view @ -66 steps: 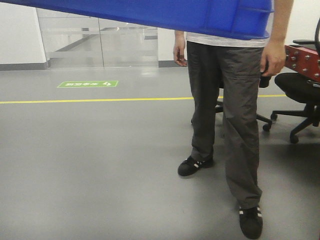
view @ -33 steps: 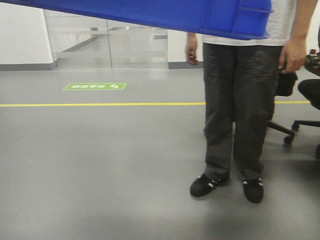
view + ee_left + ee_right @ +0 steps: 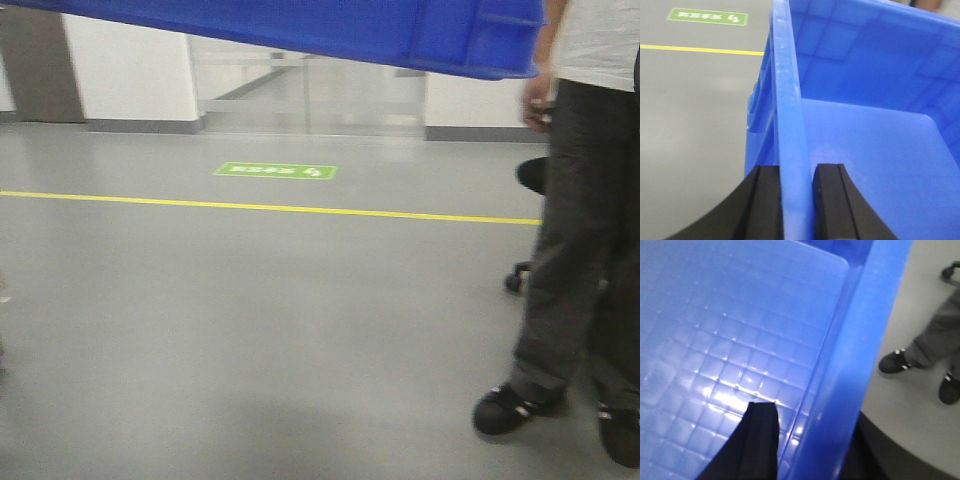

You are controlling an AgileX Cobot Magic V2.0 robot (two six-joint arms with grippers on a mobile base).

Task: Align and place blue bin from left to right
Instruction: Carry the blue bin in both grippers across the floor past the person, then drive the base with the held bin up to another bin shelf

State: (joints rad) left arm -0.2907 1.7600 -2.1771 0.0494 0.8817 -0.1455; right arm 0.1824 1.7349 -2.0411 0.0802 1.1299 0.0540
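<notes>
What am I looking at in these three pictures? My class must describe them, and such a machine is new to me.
This is a two-armed robot on a rolling base, seen through its own cameras. The front camera looks over a grey floor with a yellow line and a green sign; a person stands at the right. The blue strip along the top is the blue bin, carried in the air. The other two cameras sit on the wrists. The left hand clamps the bin's rim between two black fingers. The right hand grips another wall, one finger showing inside.
</notes>
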